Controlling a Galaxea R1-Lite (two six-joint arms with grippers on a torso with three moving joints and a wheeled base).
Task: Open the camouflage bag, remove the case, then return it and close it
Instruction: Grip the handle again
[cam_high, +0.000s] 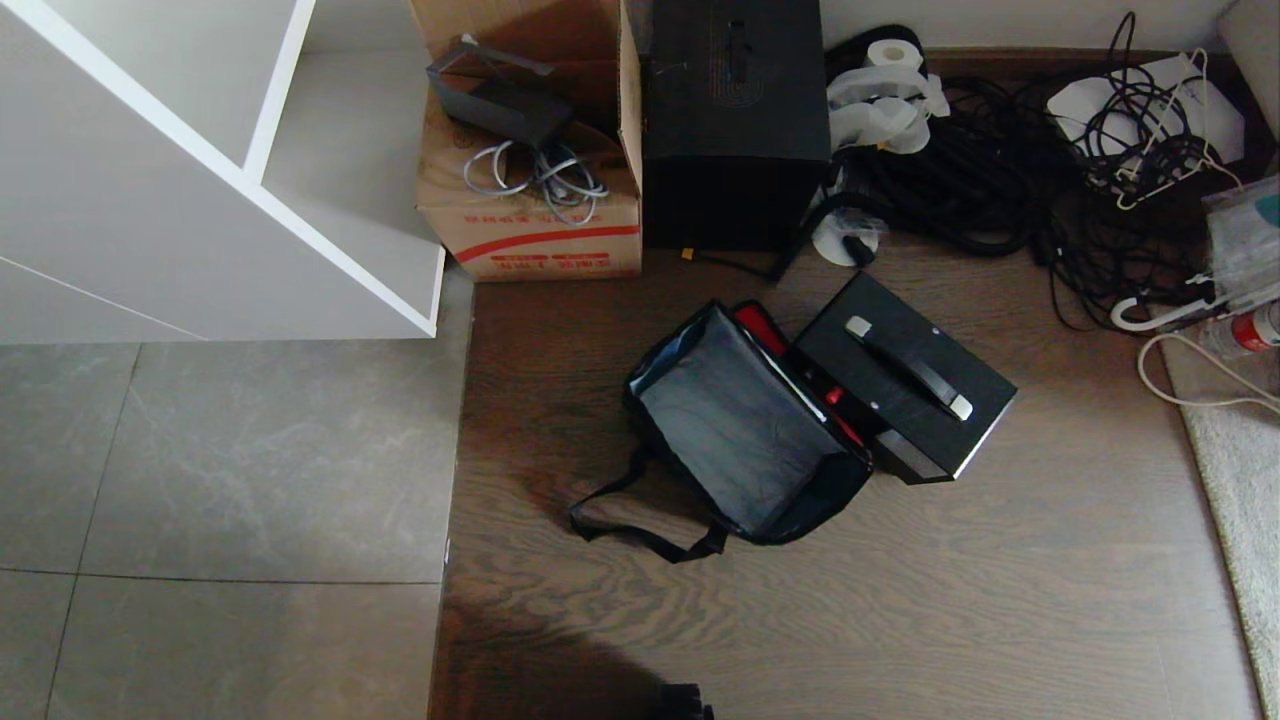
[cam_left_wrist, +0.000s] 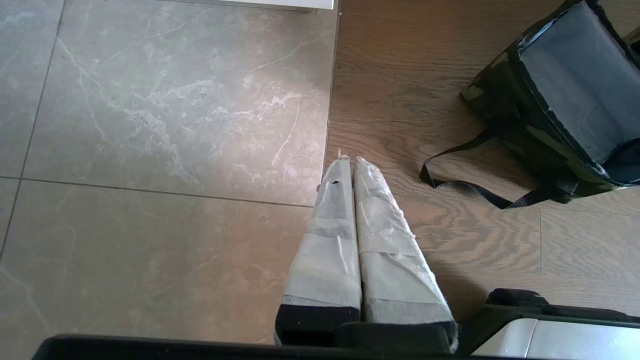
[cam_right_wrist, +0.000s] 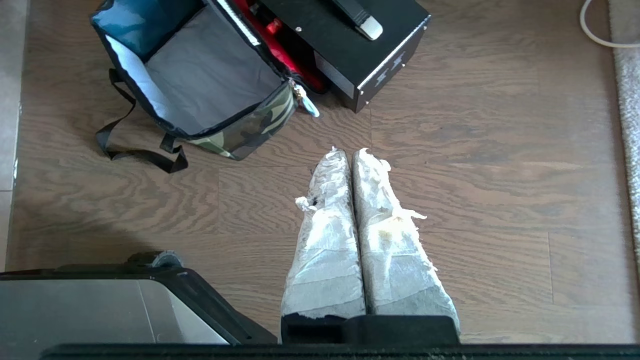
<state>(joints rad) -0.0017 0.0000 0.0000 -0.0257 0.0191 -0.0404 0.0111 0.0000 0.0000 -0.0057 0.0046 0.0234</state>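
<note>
Fabric: camouflage bag (cam_high: 745, 430), soft and floppy, lying open on the wood floor (cam_high: 1050, 560), lid flap thrown back, red lining showing.
Case (cam_high: 905, 385): black, rigid, probably weighty; sitting beside the bag's open mouth, touching it.
Hold: handle (cam_high: 908, 367) on top, between silver mounts.
Left hand (cam_left_wrist: 348, 165): pressed shut, empty, well short of the bag.
Right hand (cam_right_wrist: 349, 155): closed, empty, near the bag.
Room: bare floor in front; cables (cam_high: 1010, 190) and black box (cam_high: 735, 120) behind.

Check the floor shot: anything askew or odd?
The camouflage bag gapes open with one strap trailing across the wood floor. The case sits half over its red-lined flap, skewed. Behind them, cables lie in a loose tangle.
</note>
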